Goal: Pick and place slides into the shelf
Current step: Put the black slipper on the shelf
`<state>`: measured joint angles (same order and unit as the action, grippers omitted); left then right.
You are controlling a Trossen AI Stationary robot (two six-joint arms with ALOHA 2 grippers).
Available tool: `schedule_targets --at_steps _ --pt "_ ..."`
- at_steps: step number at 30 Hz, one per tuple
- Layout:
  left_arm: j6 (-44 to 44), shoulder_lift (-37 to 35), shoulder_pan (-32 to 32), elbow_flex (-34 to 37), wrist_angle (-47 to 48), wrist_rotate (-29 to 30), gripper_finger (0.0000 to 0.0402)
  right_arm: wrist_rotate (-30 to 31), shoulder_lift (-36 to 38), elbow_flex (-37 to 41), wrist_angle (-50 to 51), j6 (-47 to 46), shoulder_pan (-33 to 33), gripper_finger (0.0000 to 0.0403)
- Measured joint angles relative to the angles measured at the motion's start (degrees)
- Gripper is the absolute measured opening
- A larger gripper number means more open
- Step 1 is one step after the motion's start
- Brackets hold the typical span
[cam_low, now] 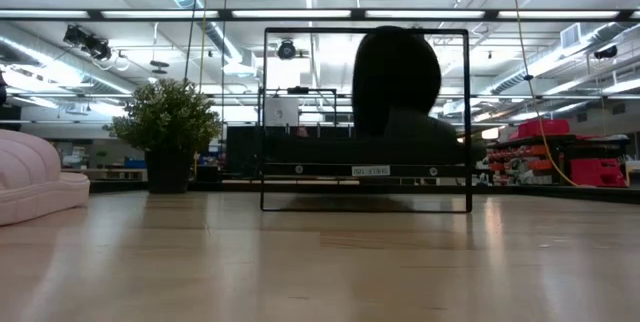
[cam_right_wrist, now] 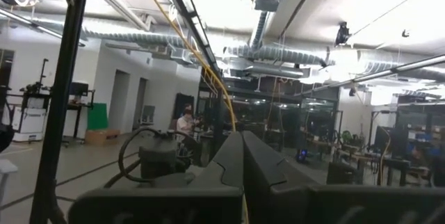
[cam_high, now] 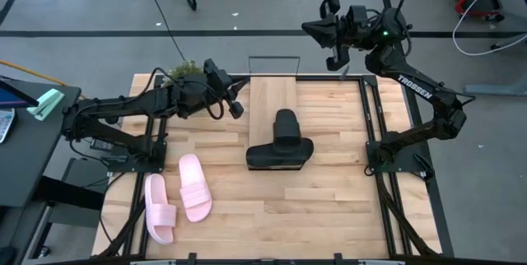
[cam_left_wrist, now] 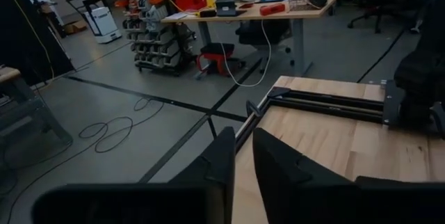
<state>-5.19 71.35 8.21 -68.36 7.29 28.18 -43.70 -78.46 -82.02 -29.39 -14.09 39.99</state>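
Currently the left pincer (cam_high: 235, 105) is hovering above the table (cam_high: 346, 199), just off the left side of the shelf (cam_high: 265, 92) and toward the table's far edge. Its fingers (cam_left_wrist: 222, 161) are standing almost together with only a thin gap, and they are gripping nothing. My judgement is that this arm is free for the next pick rather than carrying anything.

The shelf is lying at the middle of the far edge, running back toward the table's centre, with its wire frame (cam_high: 276, 58) at the far end. The neck of a black T-shaped object is resting lengthwise on the board. The object's wide base (cam_high: 278, 156) is lying crosswise at the board's inner end. Whether it is sitting fully on the board I cannot tell.

The two pink slides (cam_high: 195, 187) (cam_high: 159, 208) are lying side by side near the table's near left corner, well apart from the shelf and untouched. They are sitting on the left arm's side, so that arm looks the likelier one to fetch them.

The right pincer (cam_high: 331, 30) is hanging clenched and empty, raised beyond the far edge, right of the middle. That is keeping it out of the working space.
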Motion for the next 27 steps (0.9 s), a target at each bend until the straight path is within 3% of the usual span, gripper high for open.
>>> schedule_targets --at_steps 11,16,22,27 --pt "3.59 0.0 0.44 0.0 3.95 -0.99 0.0094 -0.02 0.0 0.0 5.24 0.11 0.0 0.0" --pt "8.34 0.69 1.92 0.0 10.37 -10.91 0.0101 -0.36 0.0 0.0 9.61 0.13 0.0 0.0" --pt "14.85 3.1 2.82 0.02 11.41 -21.31 0.0108 -5.74 0.1 0.0 19.64 0.19 -0.09 0.0009" --pt "19.87 5.67 3.58 0.04 10.94 -24.72 0.0116 -6.21 1.1 0.0 31.43 2.64 -0.76 0.0029"
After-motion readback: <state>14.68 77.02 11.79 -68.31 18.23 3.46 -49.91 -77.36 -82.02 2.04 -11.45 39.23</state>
